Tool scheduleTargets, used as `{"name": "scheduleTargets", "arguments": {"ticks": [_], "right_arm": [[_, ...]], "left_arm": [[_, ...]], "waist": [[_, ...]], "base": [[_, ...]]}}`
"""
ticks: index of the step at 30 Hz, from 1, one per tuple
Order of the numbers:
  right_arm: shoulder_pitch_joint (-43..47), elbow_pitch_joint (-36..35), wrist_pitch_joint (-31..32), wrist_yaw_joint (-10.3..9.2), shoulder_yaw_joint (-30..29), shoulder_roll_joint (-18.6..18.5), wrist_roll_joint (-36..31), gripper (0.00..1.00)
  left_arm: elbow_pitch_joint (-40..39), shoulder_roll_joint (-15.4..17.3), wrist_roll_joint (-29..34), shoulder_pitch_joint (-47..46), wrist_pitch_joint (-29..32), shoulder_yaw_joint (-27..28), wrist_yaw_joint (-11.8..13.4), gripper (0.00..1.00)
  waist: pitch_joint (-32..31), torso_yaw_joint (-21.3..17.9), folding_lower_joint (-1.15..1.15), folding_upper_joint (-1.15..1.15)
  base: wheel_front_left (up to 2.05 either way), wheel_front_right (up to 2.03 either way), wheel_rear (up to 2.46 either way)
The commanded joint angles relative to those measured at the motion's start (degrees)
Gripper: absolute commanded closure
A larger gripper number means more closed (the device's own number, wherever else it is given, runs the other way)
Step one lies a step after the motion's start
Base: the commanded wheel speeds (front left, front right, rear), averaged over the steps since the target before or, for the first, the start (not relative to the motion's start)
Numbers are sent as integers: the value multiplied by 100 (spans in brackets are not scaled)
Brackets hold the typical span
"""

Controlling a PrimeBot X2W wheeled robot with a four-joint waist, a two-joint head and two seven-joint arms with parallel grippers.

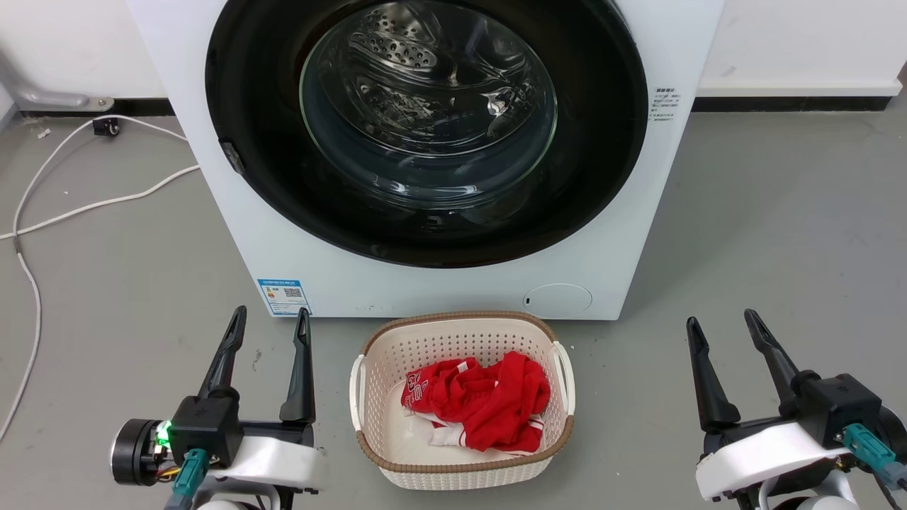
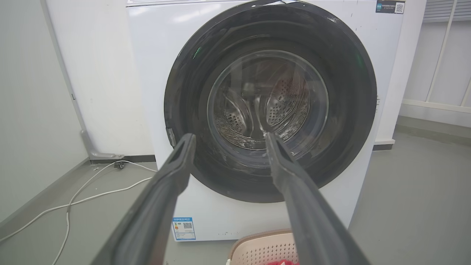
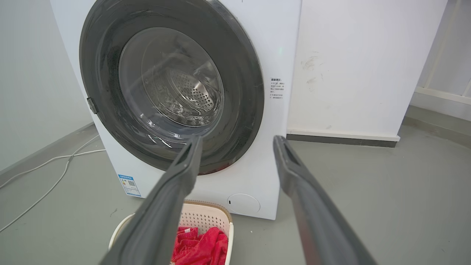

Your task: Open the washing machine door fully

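The washing machine point(image 1: 297, 255) is a white front-loader standing ahead of me. Its round glossy black washing machine door point(image 1: 602, 142) lies flat against the front, with the steel drum visible through the glass bowl. A small latch tab sits on the door's left edge. The same door point(image 2: 349, 92) appears in the left wrist view, and the door point(image 3: 243, 73) in the right wrist view. My left gripper point(image 1: 271, 319) hovers open at lower left, well short of the machine. At lower right, my right gripper point(image 1: 721, 320) is open too, holding nothing.
A cream basket point(image 1: 375, 354) holding red clothing point(image 1: 482, 397) stands on the grey floor just in front of the machine, between my arms. White cables point(image 1: 92, 205) trail over the floor at left. A wall point(image 3: 349, 66) rises to the machine's right.
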Motion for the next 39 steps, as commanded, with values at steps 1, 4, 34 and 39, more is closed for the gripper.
{"name": "scheduleTargets", "arguments": {"ticks": [1, 4, 34, 39], "right_arm": [[39, 12, -38, -4, -3, 22, 23, 0], [29, 23, -42, -4, -4, 22, 43, 0], [-748, 507, -478, -3, -168, 18, 4973, 100], [-1289, 745, -432, -2, -382, 15, 6398, 100]], "left_arm": [[11, -21, 18, 59, -13, 28, -17, 0], [24, -40, 32, 53, -13, 47, -36, 0], [102, -156, -32, -215, -13, 163, -120, 0], [76, -170, -59, -333, -13, 151, -96, 0]], "waist": [[3, 1, 0, 0], [9, 2, 0, 0], [229, 72, 0, 0], [391, 80, 0, 0]], "base": [[0, 0, 0], [0, 0, 0], [0, 0, 0], [0, 0, 0]]}}
